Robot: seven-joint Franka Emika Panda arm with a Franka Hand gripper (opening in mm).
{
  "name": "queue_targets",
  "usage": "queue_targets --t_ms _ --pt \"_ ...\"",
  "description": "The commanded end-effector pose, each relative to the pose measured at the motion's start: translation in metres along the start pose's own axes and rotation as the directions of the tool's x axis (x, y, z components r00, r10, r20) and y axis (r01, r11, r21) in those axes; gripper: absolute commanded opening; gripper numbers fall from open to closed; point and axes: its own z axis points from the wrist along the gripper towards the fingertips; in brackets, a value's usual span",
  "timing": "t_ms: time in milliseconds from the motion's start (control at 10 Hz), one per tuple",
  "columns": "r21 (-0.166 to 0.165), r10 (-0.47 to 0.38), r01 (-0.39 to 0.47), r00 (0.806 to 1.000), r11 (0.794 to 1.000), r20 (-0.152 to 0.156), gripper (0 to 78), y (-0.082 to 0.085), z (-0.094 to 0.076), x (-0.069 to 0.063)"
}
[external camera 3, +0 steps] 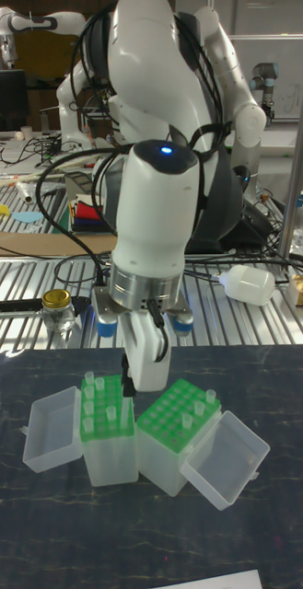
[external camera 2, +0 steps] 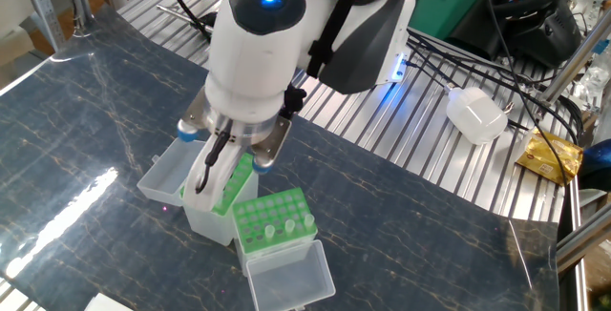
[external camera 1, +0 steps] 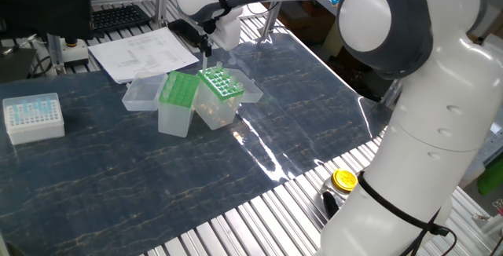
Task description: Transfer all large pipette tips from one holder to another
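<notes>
The one holder (external camera 1: 221, 83) (external camera 2: 271, 217) (external camera 3: 174, 416), the wider box with a green grid top, stands tilted with its clear lid (external camera 2: 289, 271) (external camera 3: 229, 458) folded open. A few large pipette tips (external camera 2: 270, 227) (external camera 3: 209, 396) stick up from it. Touching it stands another (external camera 1: 179, 93) (external camera 2: 235, 183) (external camera 3: 105, 431), narrower and taller, with several tips (external camera 3: 88, 401) in its rack. My gripper (external camera 1: 208, 50) (external camera 2: 208, 173) (external camera 3: 133, 377) hangs point-down just above the taller box's top, near the edge that faces the wider box. Its fingers look close together. A slim clear tip is gripped between them.
The taller box's clear lid hangs open at its side. A white box with pale-blue tips (external camera 1: 33, 116) sits far left, with papers (external camera 1: 141, 52) behind the boxes. A yellow-capped jar (external camera 1: 343, 180) (external camera 3: 57, 313) and a white bottle (external camera 2: 475, 113) rest on the metal slats.
</notes>
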Motion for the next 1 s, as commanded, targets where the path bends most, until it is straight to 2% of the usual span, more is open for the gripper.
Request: queue_targets --t_ms 100,200,400,700,1000 --pt "-0.015 -0.050 0.050 0.998 0.999 -0.032 1.2 0.009 -0.044 0.000" --pt "-0.018 -0.063 0.062 0.997 0.998 -0.045 1.2 0.009 -0.049 -0.002" --pt "-0.021 -0.113 0.112 0.993 0.993 -0.046 1.2 0.006 -0.054 -0.004" --pt "-0.034 -0.191 0.189 0.979 0.981 -0.074 1.2 -0.003 -0.063 -0.011" --pt "-0.036 -0.201 0.199 0.976 0.979 -0.086 1.2 -0.008 -0.072 -0.010"
